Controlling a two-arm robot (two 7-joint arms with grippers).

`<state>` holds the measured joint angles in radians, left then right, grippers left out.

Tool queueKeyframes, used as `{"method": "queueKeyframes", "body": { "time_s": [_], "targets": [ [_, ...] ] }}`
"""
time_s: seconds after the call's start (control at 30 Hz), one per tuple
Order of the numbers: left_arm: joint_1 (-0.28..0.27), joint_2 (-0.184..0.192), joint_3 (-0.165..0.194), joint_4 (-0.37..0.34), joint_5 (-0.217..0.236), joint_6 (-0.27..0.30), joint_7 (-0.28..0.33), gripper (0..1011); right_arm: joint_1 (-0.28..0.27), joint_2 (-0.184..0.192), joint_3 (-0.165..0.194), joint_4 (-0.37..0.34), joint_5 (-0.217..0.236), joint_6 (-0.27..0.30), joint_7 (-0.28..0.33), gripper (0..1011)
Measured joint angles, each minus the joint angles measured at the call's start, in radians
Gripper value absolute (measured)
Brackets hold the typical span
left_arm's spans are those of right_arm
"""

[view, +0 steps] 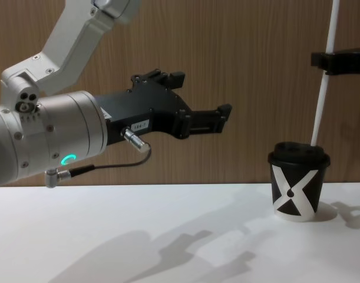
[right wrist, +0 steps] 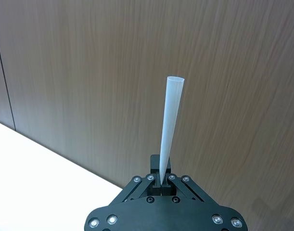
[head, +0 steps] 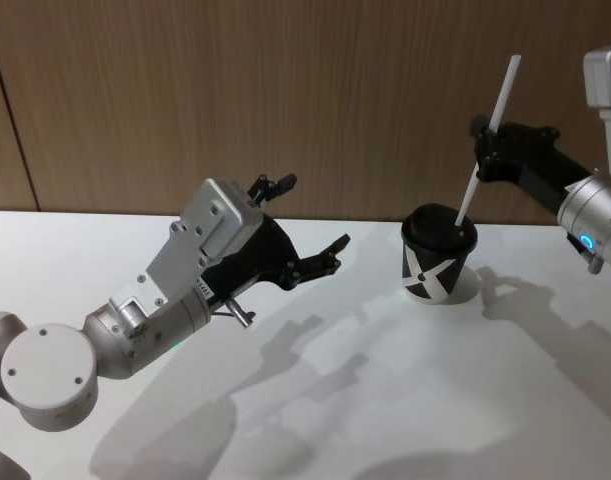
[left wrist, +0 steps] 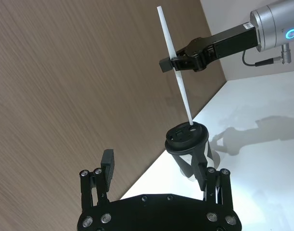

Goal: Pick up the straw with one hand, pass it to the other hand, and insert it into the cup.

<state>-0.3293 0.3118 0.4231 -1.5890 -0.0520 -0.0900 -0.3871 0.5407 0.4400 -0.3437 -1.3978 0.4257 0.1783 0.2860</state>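
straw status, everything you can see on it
The straw is long, thin, white and straight, plastic-looking, with an open hollow top end. It stands near upright, slightly tilted. The right end effector is clamped on it around mid-length. Its lower tip sits at the black lid of the cup, at or just inside the opening; depth cannot be judged.

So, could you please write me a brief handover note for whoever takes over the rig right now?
Right gripper: shut on the straw, holding it tilted above the cup, lower tip at the lid's hole.
Left gripper: open, empty, raised over the table to the cup's left.
Done: pickup and handover, judging by the hold.
Left: push the straw down into the cup, then release. How far the tip has entered cannot be told.
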Motion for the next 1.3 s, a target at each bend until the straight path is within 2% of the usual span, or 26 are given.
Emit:
{"method": "queueKeyframes", "body": {
  "time_s": [0.97, 1.1, 1.23, 1.3],
  "targets": [
    [0.0, 0.0, 0.0, 0.0, 0.0, 0.0, 0.0, 1003, 0.0, -0.021, 0.015, 0.039, -0.016, 0.003, 0.018, 10],
    [0.0, 0.0, 0.0, 0.0, 0.0, 0.0, 0.0, 1003, 0.0, -0.022, 0.016, 0.041, -0.017, 0.004, 0.019, 89],
    [0.0, 0.0, 0.0, 0.0, 0.0, 0.0, 0.0, 1003, -0.001, -0.023, 0.017, 0.042, -0.018, 0.004, 0.019, 236],
    [0.0, 0.0, 0.0, 0.0, 0.0, 0.0, 0.0, 1003, -0.001, -0.023, 0.017, 0.043, -0.018, 0.004, 0.02, 268]
  ]
}}
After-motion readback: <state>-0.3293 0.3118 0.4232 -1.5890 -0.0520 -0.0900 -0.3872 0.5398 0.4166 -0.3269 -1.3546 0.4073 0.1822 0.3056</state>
